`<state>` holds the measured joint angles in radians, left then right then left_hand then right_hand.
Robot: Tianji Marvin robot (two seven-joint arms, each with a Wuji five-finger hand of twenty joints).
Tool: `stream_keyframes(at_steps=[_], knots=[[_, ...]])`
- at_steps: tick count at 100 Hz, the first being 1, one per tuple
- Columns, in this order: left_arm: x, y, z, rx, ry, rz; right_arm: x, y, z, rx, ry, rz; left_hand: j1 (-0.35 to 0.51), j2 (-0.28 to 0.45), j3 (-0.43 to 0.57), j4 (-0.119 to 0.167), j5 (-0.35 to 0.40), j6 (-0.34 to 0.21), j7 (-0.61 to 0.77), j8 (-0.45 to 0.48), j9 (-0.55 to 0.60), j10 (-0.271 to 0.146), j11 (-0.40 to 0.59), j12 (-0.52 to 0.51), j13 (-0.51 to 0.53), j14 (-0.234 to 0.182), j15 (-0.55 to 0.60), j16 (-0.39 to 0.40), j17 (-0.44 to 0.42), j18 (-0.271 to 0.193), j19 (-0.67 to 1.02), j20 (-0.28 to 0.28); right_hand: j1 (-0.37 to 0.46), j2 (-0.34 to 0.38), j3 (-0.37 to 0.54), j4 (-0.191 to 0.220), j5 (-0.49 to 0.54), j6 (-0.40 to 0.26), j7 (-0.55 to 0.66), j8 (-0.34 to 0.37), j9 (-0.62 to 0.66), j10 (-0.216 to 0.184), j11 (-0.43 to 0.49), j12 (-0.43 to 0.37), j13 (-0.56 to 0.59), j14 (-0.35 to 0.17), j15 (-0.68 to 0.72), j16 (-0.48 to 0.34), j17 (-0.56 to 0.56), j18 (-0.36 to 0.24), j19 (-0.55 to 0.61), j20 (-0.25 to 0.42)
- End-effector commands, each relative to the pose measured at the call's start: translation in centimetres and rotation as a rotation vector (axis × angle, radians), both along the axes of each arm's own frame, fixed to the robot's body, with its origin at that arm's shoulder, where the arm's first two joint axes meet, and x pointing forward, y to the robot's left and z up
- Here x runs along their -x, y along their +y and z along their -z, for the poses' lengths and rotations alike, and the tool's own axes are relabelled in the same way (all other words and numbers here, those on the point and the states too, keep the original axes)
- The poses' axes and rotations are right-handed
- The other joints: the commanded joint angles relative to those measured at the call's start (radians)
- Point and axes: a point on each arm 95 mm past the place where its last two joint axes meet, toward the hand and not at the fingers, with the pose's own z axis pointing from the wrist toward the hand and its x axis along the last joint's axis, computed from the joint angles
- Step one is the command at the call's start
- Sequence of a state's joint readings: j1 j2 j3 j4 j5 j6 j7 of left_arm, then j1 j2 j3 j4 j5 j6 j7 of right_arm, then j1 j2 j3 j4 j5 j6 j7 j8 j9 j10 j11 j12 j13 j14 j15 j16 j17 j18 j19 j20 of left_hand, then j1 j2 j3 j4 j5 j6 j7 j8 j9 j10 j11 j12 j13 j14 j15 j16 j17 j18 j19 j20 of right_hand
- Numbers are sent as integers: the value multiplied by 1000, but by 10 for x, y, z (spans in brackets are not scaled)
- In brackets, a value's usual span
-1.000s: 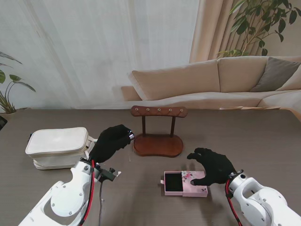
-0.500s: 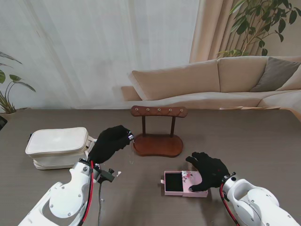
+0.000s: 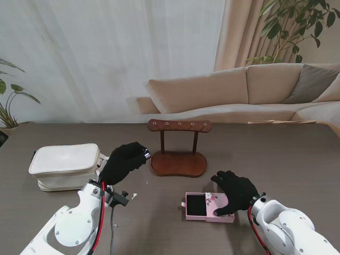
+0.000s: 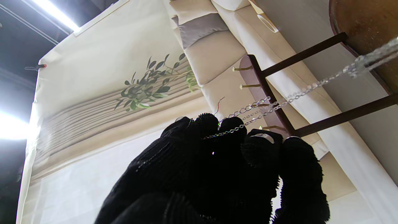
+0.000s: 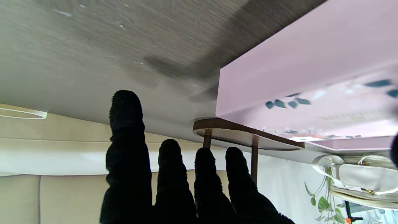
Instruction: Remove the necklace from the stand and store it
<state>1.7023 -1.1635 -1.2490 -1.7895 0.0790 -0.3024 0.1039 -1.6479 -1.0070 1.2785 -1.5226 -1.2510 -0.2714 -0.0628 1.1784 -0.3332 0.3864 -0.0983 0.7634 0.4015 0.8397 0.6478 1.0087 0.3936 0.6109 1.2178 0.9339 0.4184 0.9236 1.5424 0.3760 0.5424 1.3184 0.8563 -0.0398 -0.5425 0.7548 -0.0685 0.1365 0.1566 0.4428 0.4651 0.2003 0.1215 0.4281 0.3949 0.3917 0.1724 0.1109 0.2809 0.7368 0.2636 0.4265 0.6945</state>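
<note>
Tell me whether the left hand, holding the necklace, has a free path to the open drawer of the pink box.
Probably yes. The left hand grips the necklace beside the wooden stand, and bare table lies between it and the pink box. The right hand rests on the box's lid end, leaving the drawer uncovered.

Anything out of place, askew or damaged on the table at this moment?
Nothing stands out. The wooden stand is upright with bare pegs, the necklace hangs intact from the left hand, the pink box lies flat with its drawer open under the right hand, and the white bag sits undisturbed.
</note>
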Motion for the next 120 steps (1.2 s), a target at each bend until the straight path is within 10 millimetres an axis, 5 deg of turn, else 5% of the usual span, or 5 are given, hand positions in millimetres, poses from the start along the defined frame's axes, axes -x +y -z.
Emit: stream_keyframes(at_steps=[1, 29, 80, 120], knots=[[1, -2, -1, -4, 3, 19, 10, 2, 2, -3, 24, -14, 20, -21, 45, 0, 24, -46, 21, 10, 22, -14, 5, -4, 26, -25, 24, 28, 6, -55, 59, -12, 8, -7, 37, -10, -20, 24, 3, -3, -32, 35, 23, 16, -17, 18, -3, -7, -661, 3, -25, -17], [2, -2, -1, -8, 1, 23, 18, 5, -8, -14, 37, -35, 20, -20, 44, 1, 24, -44, 19, 11, 22, -14, 5, -5, 25, -24, 25, 28, 5, -55, 60, -13, -10, 11, 31, -13, -9, 37, 5, -15, -34, 36, 40, 14, -7, 28, -4, -7, -658, 12, -24, -18], [2, -2, 0, -10, 1, 29, 16, 9, 7, 68, 81, -67, 21, -20, 42, 1, 25, -46, 19, 12, 22, -14, 6, -6, 25, -26, 25, 28, 4, -55, 60, -14, -19, -6, 33, -26, -11, 106, 5, -42, -34, 39, 12, -9, -19, 21, -13, -10, -663, 6, -27, -20], [2, -2, 0, -10, -2, 33, 13, 13, 24, 108, 68, -99, 21, -19, 42, 1, 24, -46, 19, 12, 23, -15, 6, -6, 26, -26, 27, 28, 4, -57, 60, -15, 128, -85, 36, 9, 91, 60, 154, -29, 49, 6, 159, 51, 73, -20, 81, 19, -608, 3, 9, -33]])
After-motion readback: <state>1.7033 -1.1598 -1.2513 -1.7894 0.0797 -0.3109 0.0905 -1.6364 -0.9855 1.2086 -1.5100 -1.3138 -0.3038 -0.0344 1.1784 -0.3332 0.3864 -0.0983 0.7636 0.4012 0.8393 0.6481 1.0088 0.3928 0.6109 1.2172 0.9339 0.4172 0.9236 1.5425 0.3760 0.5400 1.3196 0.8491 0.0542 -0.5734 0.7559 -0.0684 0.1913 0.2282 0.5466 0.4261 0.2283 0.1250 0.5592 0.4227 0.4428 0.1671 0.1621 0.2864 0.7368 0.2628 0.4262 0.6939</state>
